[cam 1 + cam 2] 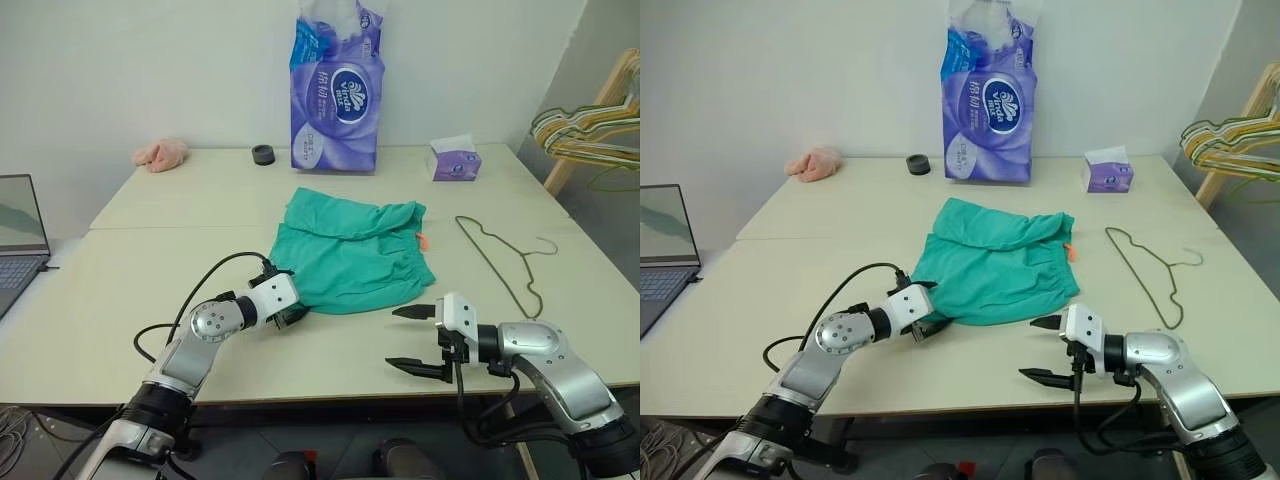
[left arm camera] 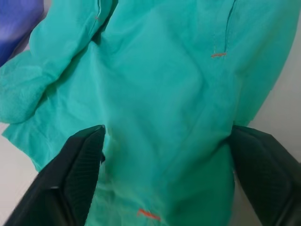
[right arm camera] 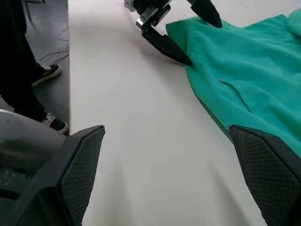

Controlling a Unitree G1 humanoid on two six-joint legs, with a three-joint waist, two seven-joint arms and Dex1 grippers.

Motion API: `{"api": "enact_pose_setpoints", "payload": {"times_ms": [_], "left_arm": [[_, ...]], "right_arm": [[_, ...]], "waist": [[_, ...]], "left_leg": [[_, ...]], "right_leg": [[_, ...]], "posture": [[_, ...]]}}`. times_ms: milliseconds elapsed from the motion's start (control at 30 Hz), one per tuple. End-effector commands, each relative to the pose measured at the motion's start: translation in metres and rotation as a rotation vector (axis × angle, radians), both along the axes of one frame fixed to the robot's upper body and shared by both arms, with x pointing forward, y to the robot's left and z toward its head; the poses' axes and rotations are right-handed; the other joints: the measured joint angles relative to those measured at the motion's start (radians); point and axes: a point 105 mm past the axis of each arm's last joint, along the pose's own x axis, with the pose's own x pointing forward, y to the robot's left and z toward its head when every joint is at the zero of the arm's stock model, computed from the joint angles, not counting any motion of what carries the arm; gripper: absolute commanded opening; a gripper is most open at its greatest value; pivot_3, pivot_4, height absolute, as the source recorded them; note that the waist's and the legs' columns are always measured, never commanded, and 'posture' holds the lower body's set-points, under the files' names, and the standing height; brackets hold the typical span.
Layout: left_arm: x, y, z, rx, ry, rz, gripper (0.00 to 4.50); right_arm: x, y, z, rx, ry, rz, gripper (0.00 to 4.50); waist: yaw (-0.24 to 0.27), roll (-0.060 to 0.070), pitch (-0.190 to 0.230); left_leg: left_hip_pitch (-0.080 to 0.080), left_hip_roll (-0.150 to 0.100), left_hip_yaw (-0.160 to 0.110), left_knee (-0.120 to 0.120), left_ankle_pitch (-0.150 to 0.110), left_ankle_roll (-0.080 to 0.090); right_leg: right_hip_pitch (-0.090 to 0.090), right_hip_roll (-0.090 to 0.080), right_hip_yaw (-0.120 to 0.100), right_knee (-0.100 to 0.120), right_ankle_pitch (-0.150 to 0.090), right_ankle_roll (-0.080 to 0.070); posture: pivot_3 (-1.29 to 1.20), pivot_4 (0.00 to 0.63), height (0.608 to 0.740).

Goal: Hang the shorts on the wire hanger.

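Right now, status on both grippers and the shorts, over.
Left gripper open, straddling the near-left edge of the shorts. Right gripper open, off the cloth. Shorts flat on table; wire hanger beside them, untouched. Nothing between.

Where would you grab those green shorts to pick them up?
Probably the near hem corner of the shorts, coming in low from the robot's left. The cloth lies flat, so only an edge can be pinched, and the left gripper already straddles it, jaws apart.
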Motion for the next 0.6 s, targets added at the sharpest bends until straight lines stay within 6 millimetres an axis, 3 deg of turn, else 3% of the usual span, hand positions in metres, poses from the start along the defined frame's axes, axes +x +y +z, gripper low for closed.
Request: {"api": "enact_pose_setpoints", "payload": {"times_ms": [33,300,433,600], "left_arm": [[0.004,-0.006,0.01,-0.014,-0.048,-0.033,2.65],[0.016,-0.001,0.033,-0.084,-0.097,0.001,0.2],[0.021,-0.003,0.051,-0.126,-0.134,0.002,0.1],[0.025,-0.002,0.069,-0.147,-0.17,0.003,0.1]], "right_arm": [[0.023,-0.011,0.012,-0.037,-0.148,-0.085,4.5],[0.084,-0.031,0.016,-0.376,-0.482,-0.069,4.5],[0.106,-0.023,0.009,-0.512,-0.569,0.041,4.5],[0.114,-0.014,-0.009,-0.629,-0.591,0.179,4.5]], "waist": [[-0.002,0.0,0.0],[-0.027,0.0,0.001],[-0.046,0.0,0.001],[-0.057,0.0,0.0]], "left_leg": [[0.0,0.0,0.0,0.0,0.0,0.0],[0.001,0.0,0.001,0.0,0.0,0.0],[0.0,0.0,0.001,-0.001,0.0,0.0],[0.0,0.0,0.0,-0.002,0.0,0.0]], "right_leg": [[0.0,0.0,0.0,0.0,0.0,0.0],[0.0,0.0,0.001,0.002,0.0,0.001],[-0.001,0.0,0.0,0.002,0.001,0.001],[-0.002,0.0,0.001,0.002,0.001,0.0]], "posture": [[-0.22,0.025,0.74],[-0.22,0.016,0.74],[-0.2,0.012,0.74],[-0.19,0.01,0.74]]}}
